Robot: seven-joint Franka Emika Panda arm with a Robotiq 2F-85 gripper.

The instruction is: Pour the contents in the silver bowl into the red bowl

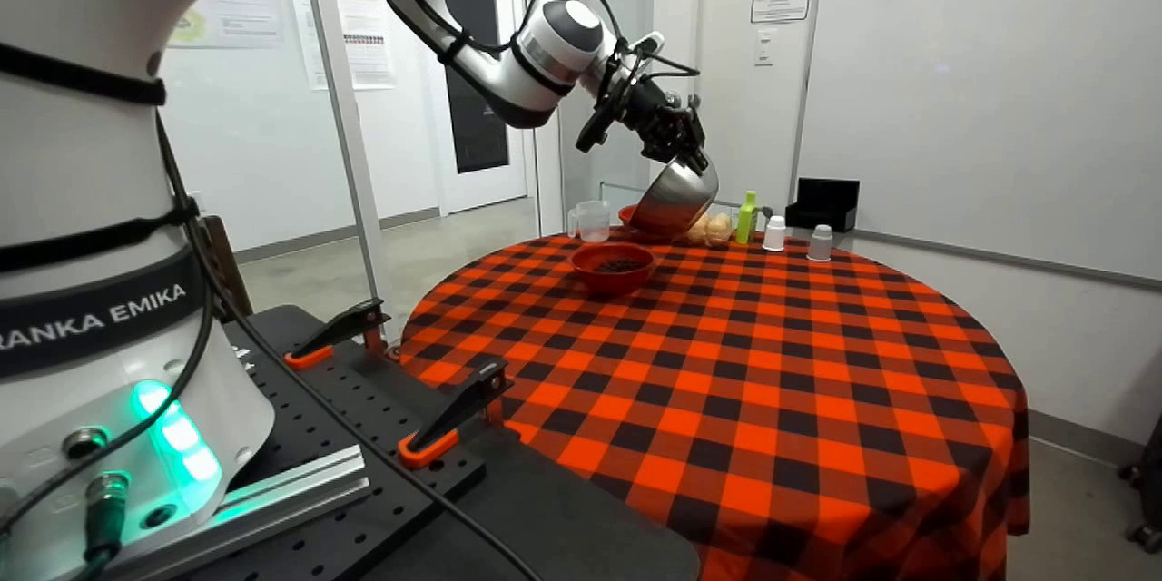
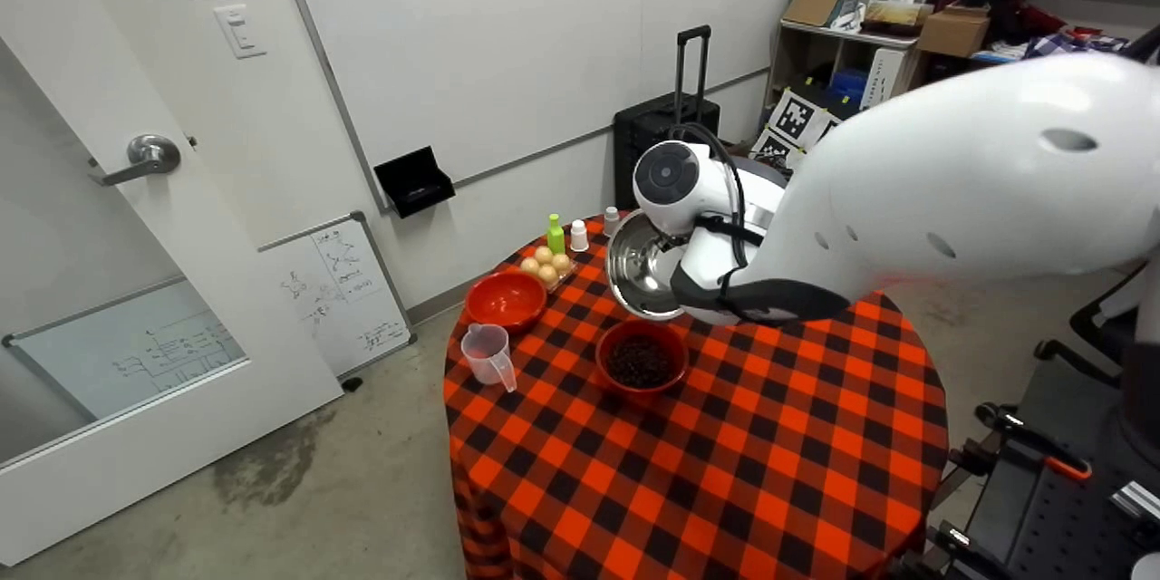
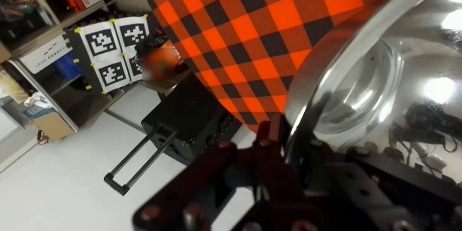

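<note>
Jaws clamped on tilted silver bowl (image 3: 404,61) at rim — speck (image 3: 373,58) inside; red bowl (image 1: 613,285) holds dark pieces (image 2: 641,362).

Silver bowl (image 2: 633,274) tipped — red bowl (image 2: 648,328) w/ dk bits (image 2: 640,364).

Along the curved edge of the checked tablecloth (image 1: 799,381) stand a clear measuring jug (image 2: 488,349), a lime-green bottle (image 2: 555,237) and two pale containers (image 2: 578,236) — a pack of tan, egg-like rounds (image 2: 546,266) beside the bottle. Beyond that edge, a black trolley case (image 2: 639,145) stands by the wall whiteboard (image 2: 507,45).
</note>
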